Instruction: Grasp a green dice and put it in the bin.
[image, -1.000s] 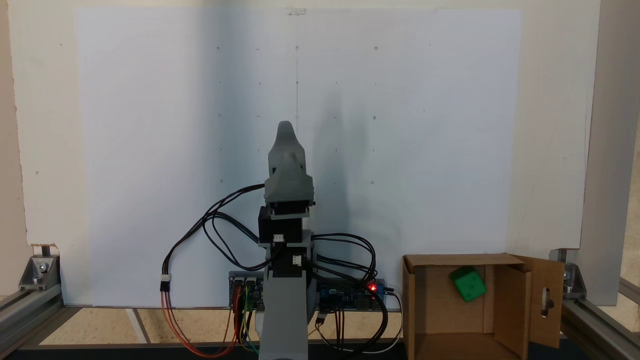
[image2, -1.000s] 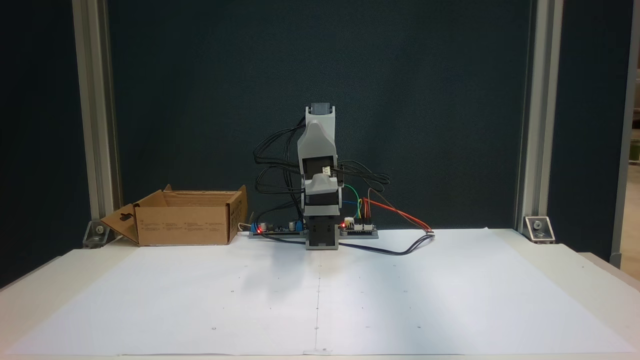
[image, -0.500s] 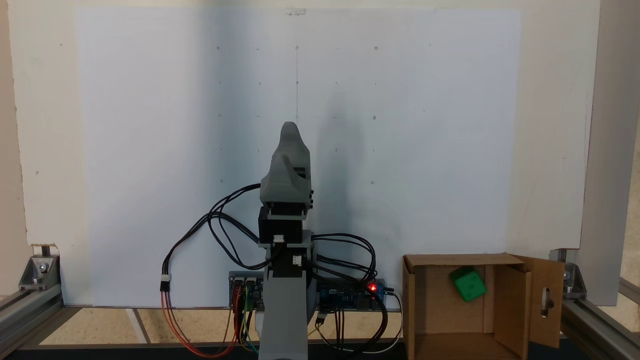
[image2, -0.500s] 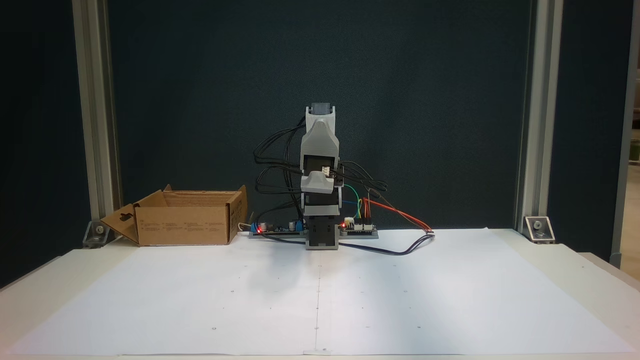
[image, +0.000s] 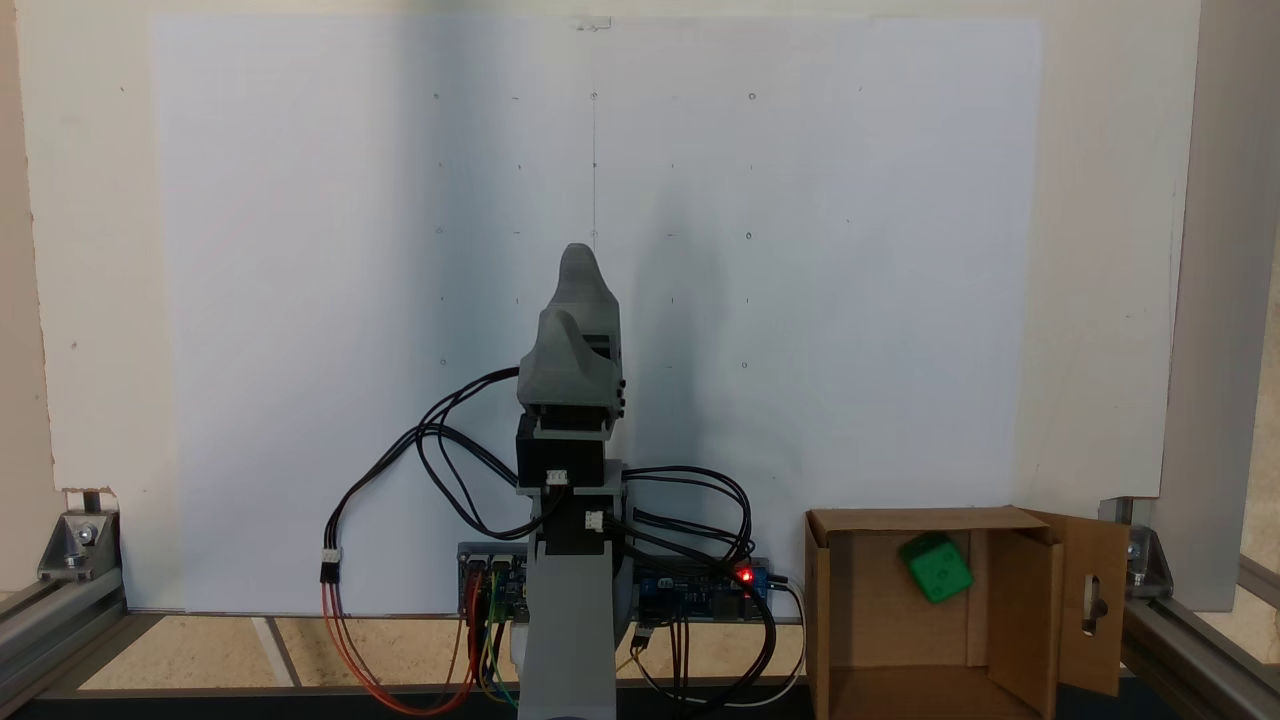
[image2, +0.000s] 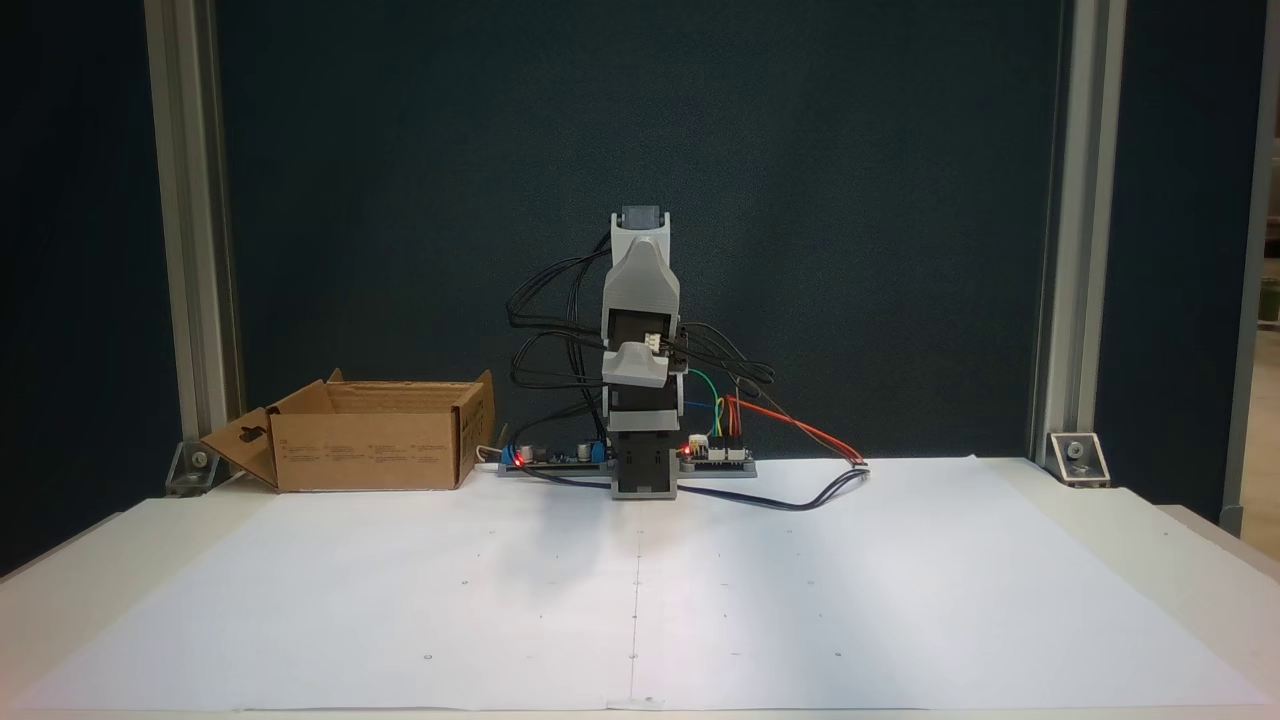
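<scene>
Green dice (image: 936, 566): you can see it already lying inside the bin (image: 850, 600), tilted, near the far wall, in the fixed view from behind the arm.
Bin: the cardboard box stands on the table (image2: 120, 560) beside the arm's base — to the right in the view from behind, to the left (image2: 370, 440) in the front view, which hides the dice behind its wall.
Gripper (image: 580, 262): it is folded up over the base and points out over the white sheet (image: 300, 250), empty; its jaws lie one behind the other, so you cannot tell whether they are parted or closed.
Relation: the dice lies well apart from the gripper, off to the bin's side and lower.
Judgement: the drop looks done — nothing seems left for you to grasp.
</scene>
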